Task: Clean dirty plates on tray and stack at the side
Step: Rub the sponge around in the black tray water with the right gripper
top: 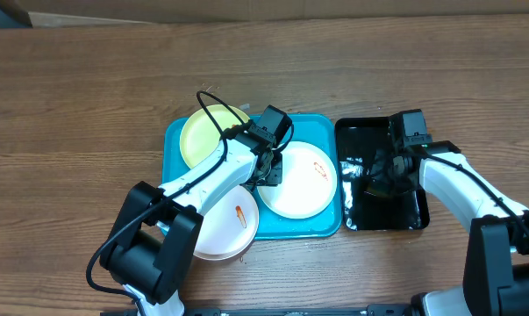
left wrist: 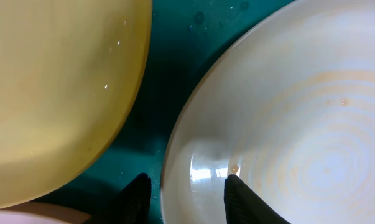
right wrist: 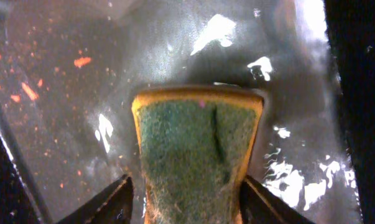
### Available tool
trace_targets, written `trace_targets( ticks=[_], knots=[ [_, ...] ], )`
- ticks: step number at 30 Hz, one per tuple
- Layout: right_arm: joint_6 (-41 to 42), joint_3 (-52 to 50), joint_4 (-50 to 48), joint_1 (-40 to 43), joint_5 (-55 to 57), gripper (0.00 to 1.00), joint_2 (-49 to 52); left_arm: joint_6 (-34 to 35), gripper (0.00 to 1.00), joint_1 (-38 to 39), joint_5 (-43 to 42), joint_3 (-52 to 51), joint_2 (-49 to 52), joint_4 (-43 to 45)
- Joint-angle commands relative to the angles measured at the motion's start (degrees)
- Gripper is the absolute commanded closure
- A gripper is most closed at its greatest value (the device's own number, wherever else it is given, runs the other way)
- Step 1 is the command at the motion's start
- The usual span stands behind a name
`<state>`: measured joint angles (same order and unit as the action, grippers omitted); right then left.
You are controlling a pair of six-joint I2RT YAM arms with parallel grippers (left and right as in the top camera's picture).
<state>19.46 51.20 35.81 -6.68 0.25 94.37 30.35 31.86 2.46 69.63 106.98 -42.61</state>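
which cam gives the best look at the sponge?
Right wrist: the sponge fills the lower middle of the frame, green scrub face showing, inside the right end effector, over the black tray. Overhead hides it under that arm. Left wrist misses it.

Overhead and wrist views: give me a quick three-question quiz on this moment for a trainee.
1. Short answer: which of the three plates on the turquoise tray shows no red-orange smear in the overhead view?
2. True or false: the sponge lies on the turquoise tray.
3. Pick one. The left claw has its fingers either side of: A the sponge; B the rim of a white plate; C a cup.
Key: 1 the yellow-green plate. 2 false; it lies in the black tray, between the fingers of the right claw. 3 B.
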Motion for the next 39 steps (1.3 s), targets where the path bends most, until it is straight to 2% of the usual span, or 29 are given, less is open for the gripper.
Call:
trace_targets(
  ticks=[1,4,8,10,11,12,14,15,18,19,20,21,22,26,29,35,39],
  knots=[
    [0.1,-0.2,0.3,0.3,-0.5,0.44,0.0,1.0,0.62,0.0,1.1,-0.5,1.7,-0.2],
    [0.1,-0.2,0.6,0.3,-0.3,0.44,0.0,1.0,0.67,0.0,1.1,-0.5,1.9,-0.2],
    [0.1,-0.3,0.7,0.3,-0.3,0.62,0.0,1.0,0.78,-0.1,1.1,-0.5,2.1,-0.2],
    [0.1,-0.3,0.5,0.3,-0.3,0.76,0.0,0.9,0.82,-0.1,1.1,-0.5,2.1,-0.1],
    [0.1,-0.3,0.4,0.3,-0.3,0.77,0.0,0.9,0.85,-0.1,1.1,-0.5,2.1,-0.1],
    [0.0,-0.3,0.4,0.3,-0.3,0.71,0.0,0.9,0.86,-0.1,1.1,-0.5,2.1,-0.1],
    [0.1,-0.3,0.5,0.3,-0.3,0.46,0.0,0.4,0.85,-0.1,1.1,-0.5,2.1,-0.2],
    [0.1,-0.3,0.7,0.3,-0.3,0.42,0.0,0.0,0.83,-0.1,1.1,-0.5,2.1,-0.2],
    [0.0,-0.3,0.4,0.3,-0.3,0.41,0.0,-0.6,0.78,-0.1,1.1,-0.5,2.1,0.2],
    [0.0,-0.3,0.1,0.3,-0.3,0.44,0.0,-0.6,0.78,-0.1,1.1,-0.5,2.1,0.3],
    [0.0,-0.3,-0.3,0.3,-0.3,0.59,0.0,-0.6,0.79,-0.1,1.1,-0.5,2.1,0.4],
    [0.0,-0.3,-0.9,0.3,-0.3,0.80,0.0,-0.6,0.82,-0.1,1.1,-0.5,2.1,0.5],
    [0.0,-0.3,-1.4,0.3,-0.3,0.96,0.0,-0.5,0.83,-0.1,1.1,-0.5,2.1,0.6],
    [-0.1,0.6,-0.3,0.3,-0.3,0.96,-0.3,-0.6,0.90,-0.1,1.1,-0.5,2.1,0.7],
    [-1.8,4.9,5.4,0.1,-0.3,0.96,-1.9,-0.6,0.96,-0.1,1.1,-0.5,2.1,0.7],
    [-8.8,11.0,13.0,-2.8,1.5,0.96,-4.5,-1.4,0.96,-0.1,1.1,-0.5,2.1,0.7],
    [-9.0,11.0,14.3,-5.5,10.3,0.96,-4.5,-4.6,0.96,-0.3,1.2,-0.5,2.1,0.7]
  ],
)
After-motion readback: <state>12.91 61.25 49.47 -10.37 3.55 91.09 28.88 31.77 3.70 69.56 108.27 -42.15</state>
